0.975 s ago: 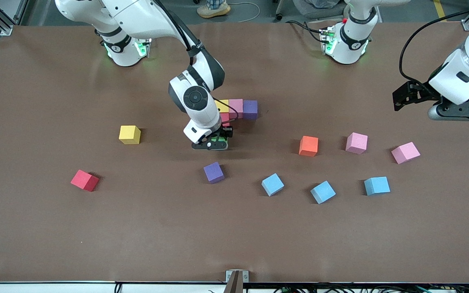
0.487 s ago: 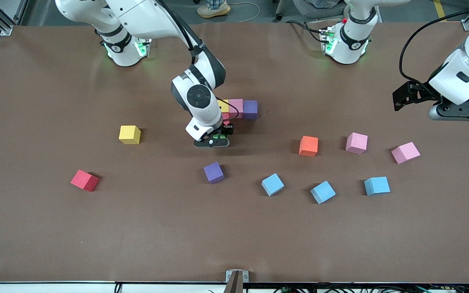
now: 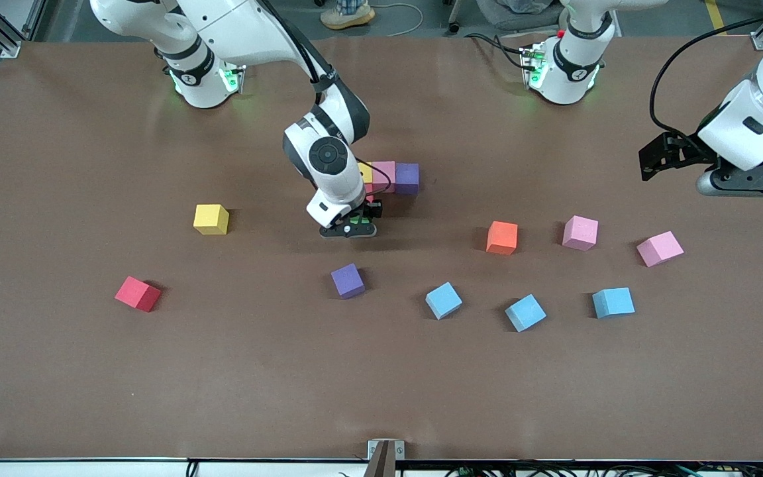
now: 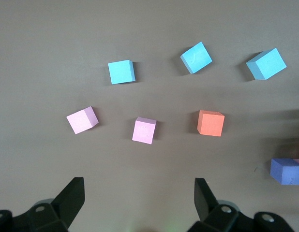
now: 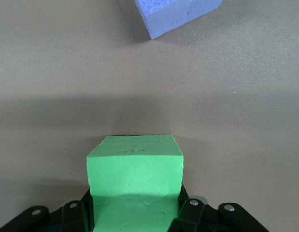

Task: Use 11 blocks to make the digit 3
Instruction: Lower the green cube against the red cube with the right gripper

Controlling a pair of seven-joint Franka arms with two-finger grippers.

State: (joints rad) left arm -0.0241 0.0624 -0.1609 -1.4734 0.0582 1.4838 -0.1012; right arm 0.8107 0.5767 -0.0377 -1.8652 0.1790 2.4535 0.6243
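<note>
My right gripper [image 3: 353, 227] [image 5: 135, 215] is shut on a green block [image 3: 356, 219] [image 5: 134, 176], low over the table beside the started figure. That figure is a row of yellow [image 3: 366, 173], pink [image 3: 385, 175] and purple [image 3: 407, 177] blocks, with a reddish block [image 3: 369, 191] touching the yellow one, partly hidden by the arm. Loose blocks lie nearer the camera: yellow [image 3: 210, 219], red [image 3: 138, 293], purple [image 3: 348, 280] [image 5: 178, 14], orange [image 3: 502, 237] [image 4: 210, 123], two pink [image 3: 580, 232] [image 3: 660, 248], three light blue [image 3: 444, 300] [image 3: 525, 313] [image 3: 613, 302]. My left gripper [image 3: 651, 163] [image 4: 138, 193] waits open and holds nothing.
The brown table [image 3: 90, 371] has bare room along its front edge and toward the right arm's end. The left arm hangs high over the table's edge at its own end, above the pink blocks [image 4: 82, 120] [image 4: 144, 130].
My right gripper has shifted a little toward the started figure with the green block in it. The left arm and the loose blocks have not moved.
</note>
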